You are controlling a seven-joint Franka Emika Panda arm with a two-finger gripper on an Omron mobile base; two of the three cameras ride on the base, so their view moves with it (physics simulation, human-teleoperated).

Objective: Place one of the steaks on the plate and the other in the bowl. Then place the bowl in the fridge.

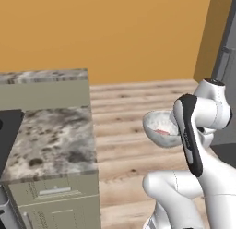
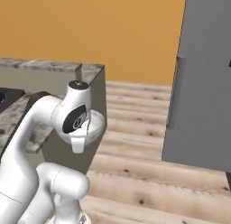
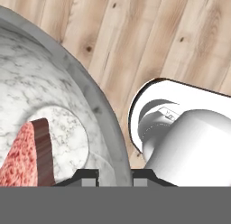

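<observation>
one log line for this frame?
fingers: shut on bowl rim | steak: in bowl | bowl: carried over floor | fridge: door closed

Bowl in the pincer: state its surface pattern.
The bowl is whitish-grey with marble-like mottled veining and a grey rim, clearest in the hand view.

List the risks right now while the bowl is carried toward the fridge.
The gripper pinches just the rim of the bowl, held in the air above the wooden floor; a slip would likely drop it. The steak lies loose inside and could slide if the bowl tilts. The fridge looks closed.
</observation>
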